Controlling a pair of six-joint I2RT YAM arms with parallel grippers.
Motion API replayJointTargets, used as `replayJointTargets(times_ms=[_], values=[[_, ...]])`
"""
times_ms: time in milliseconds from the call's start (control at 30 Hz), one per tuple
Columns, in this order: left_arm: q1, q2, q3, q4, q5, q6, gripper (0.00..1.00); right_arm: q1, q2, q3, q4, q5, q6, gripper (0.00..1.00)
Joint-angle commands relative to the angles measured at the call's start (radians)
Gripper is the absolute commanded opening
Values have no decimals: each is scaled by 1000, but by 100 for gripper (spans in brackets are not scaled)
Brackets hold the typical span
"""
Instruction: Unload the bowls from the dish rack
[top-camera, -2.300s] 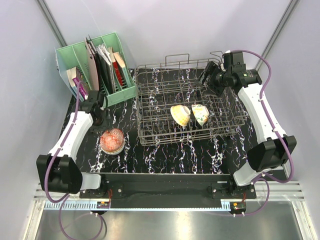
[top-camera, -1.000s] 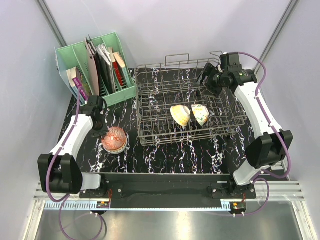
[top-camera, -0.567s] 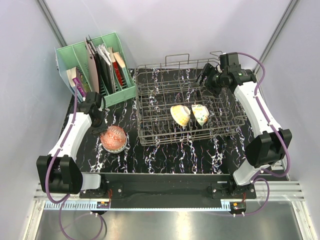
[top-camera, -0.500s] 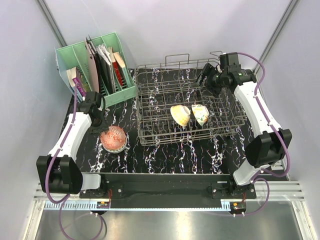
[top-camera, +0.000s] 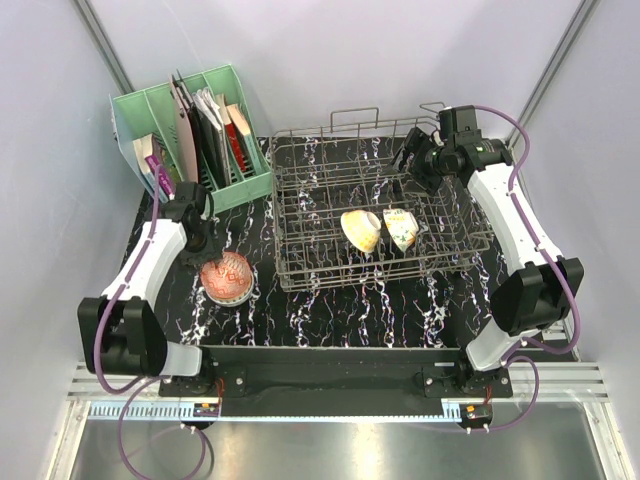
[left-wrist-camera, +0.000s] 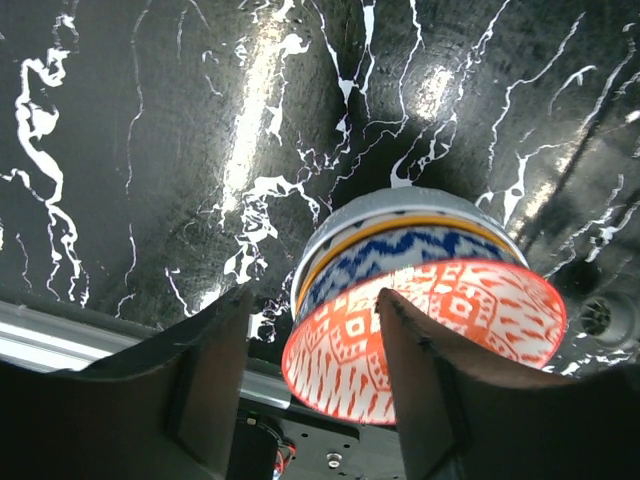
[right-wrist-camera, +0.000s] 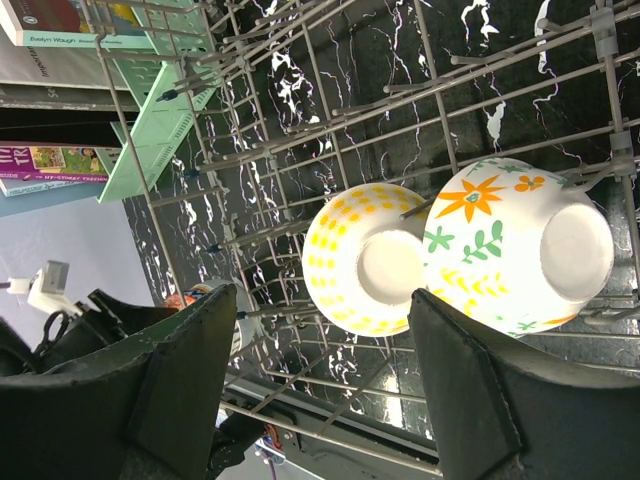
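Bright overhead light; glare on table (left-wrist-camera: 262, 60); floral bowl (right-wrist-camera: 510, 240) overexposed.

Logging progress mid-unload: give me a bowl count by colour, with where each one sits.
Yellow-dotted bowl, in the dish rack: 1
Floral bowl, in the dish rack: 1
Red-pink patterned bowl, top of the stack on the table: 1
Blue-and-white bowl, directly under it: 1
Total: 4 in view; whether more bowls sit lower in the stack, I cannot tell.
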Motion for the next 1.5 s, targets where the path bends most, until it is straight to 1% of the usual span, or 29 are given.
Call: replayJointTargets(times_ms=[0, 33, 133, 167, 233, 267, 333, 833, 1067, 1133, 1233, 1267, 1333, 1467], values=[[4, 40, 30, 43, 0, 7, 52, 9, -12, -5, 26, -9, -1, 78], [4, 48, 30, 42, 7, 7, 48, 9, -13, -5, 26, -9, 0, 78], [5, 48, 23, 45, 20, 6, 43, 9, -16, -7, 27, -8, 3, 78], [5, 45, 21, 45, 19, 6, 38, 9, -16, -7, 27, -6, 3, 78], [5, 32, 20, 42, 20, 7, 34, 10, -14, -8, 27, -8, 5, 78], [4, 28, 17, 40, 25, 7, 29, 9, -14, -10, 27, -6, 5, 78], [4, 19, 18, 37, 34, 10, 24, 9, -14, -13, 27, -5, 9, 78], [4, 69, 46, 8, 23, 18, 23, 9, -12, -13, 32, -14, 17, 78], [5, 63, 29, 8, 20, 18, 26, 9, -9, -15, 33, -15, 19, 78], [4, 55, 29, 8, 17, 18, 29, 9, -8, -13, 33, -15, 17, 78], [5, 39, 29, 9, -3, 13, 40, 9, -9, -15, 32, -15, 19, 78], [5, 35, 30, 9, -7, 12, 47, 9, -9, -15, 32, -17, 17, 78], [8, 29, 35, 9, -24, 6, 54, 9, -11, -16, 32, -17, 19, 78], [15, -41, 66, 19, -41, -14, 61, 9, -14, -19, 33, -15, 16, 78]])
